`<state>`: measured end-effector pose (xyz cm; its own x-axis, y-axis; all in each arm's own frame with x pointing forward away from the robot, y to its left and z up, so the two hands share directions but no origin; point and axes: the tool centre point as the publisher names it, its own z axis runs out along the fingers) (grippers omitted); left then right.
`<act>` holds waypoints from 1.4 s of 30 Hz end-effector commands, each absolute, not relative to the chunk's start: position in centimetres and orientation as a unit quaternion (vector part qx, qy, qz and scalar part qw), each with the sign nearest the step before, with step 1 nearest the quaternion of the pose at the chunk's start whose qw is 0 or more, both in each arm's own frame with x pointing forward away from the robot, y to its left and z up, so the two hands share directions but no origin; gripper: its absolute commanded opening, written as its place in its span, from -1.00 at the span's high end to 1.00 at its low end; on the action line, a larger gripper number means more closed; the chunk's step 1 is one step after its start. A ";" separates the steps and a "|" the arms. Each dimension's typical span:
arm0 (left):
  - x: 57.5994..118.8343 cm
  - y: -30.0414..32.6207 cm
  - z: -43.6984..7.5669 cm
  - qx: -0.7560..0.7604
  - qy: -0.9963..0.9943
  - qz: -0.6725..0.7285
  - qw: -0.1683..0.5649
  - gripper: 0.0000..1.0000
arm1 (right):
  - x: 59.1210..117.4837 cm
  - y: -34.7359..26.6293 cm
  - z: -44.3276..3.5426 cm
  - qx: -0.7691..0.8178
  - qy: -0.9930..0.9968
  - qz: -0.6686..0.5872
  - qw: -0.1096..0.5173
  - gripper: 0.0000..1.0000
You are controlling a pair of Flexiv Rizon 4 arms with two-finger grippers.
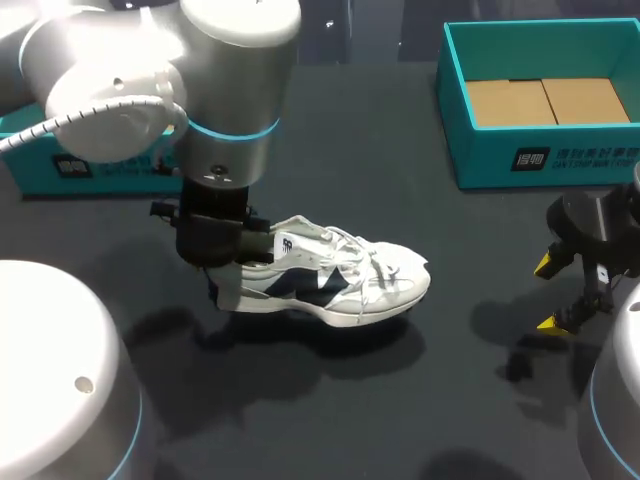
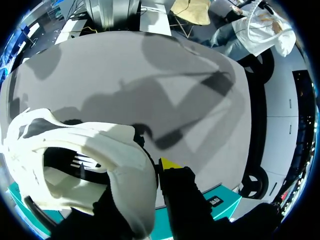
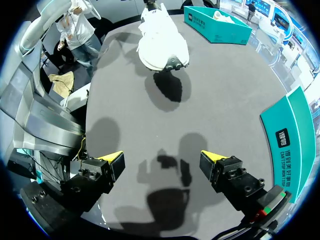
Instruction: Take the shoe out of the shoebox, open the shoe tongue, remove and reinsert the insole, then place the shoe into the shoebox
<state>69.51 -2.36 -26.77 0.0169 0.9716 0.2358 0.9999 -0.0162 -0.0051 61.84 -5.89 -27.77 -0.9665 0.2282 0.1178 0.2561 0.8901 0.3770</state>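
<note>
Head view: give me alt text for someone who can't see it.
The left gripper clamps the heel of a white and navy shoe held above the dark table. The right gripper hangs open and empty off to the right, and the open teal shoebox sits farther back.

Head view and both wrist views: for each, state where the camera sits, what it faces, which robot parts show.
Head view: above and behind, looking down on the table; left arm at the shoe, right pincer apart.
Left wrist view: on the left wrist, facing the shoe's heel, gripped by the left pincer.
Right wrist view: on the right wrist, facing the shoe's toe; open right pincer.
Shared: all show the shoe.
</note>
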 end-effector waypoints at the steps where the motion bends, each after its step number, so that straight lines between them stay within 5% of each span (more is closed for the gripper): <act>1: 69.5 -2.3 -26.6 -0.708 -0.696 -0.082 0.084 1.00 | 61.7 -5.9 -27.8 -0.125 -0.972 -0.198 0.034 -1.00; 42: 71.5 -11.3 -37.3 -0.701 -0.695 -0.139 0.070 1.00 | 61.7 -5.9 -27.8 -0.125 -0.972 -0.198 0.034 -1.00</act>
